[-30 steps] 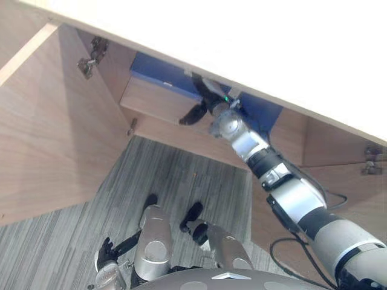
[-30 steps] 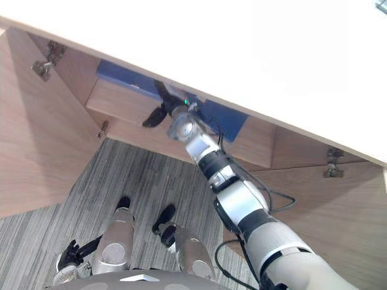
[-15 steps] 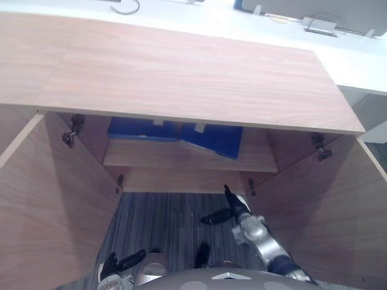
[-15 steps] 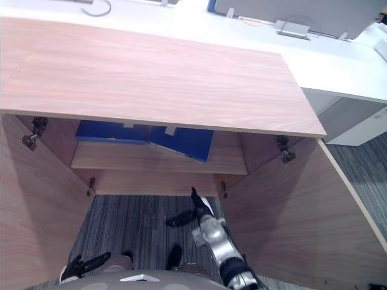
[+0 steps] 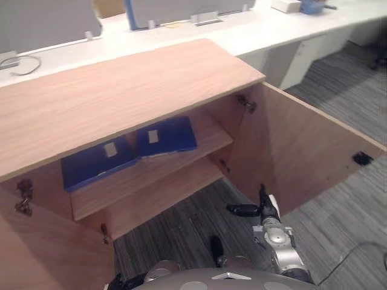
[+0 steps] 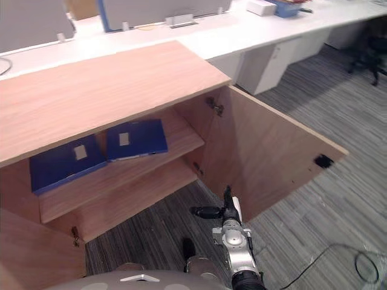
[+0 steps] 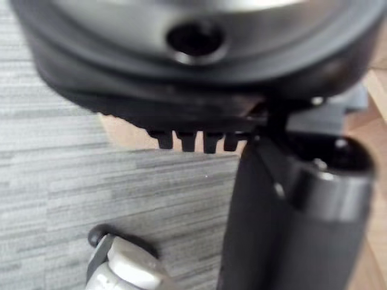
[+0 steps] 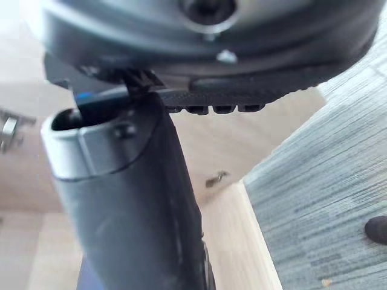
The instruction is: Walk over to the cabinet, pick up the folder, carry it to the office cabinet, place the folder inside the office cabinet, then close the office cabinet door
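Observation:
Two blue folders lie flat on the upper shelf of the open wooden cabinet (image 5: 121, 90): one (image 5: 97, 164) to the left, the other (image 5: 166, 136) beside it, slightly overlapping. My right hand (image 5: 261, 208) hangs low before the cabinet, near the open right door (image 5: 302, 151). It is open with straight fingers, its thumb (image 8: 127, 199) stands out, and it holds nothing. My left hand (image 7: 193, 90) is down at my side over the carpet, open and holding nothing.
The left door (image 5: 36, 254) stands open at the lower left. A lower shelf (image 6: 127, 199) lies beneath the folders. White desks (image 6: 242, 30) run behind the cabinet. Grey carpet (image 6: 338, 199) spreads to the right, with a dark chair (image 6: 369, 54) far off.
The view has swung right and up to show the desks behind the cabinet. My right hand has left the folder on the shelf and dropped low in front of the cabinet. Both folders stay on the shelf.

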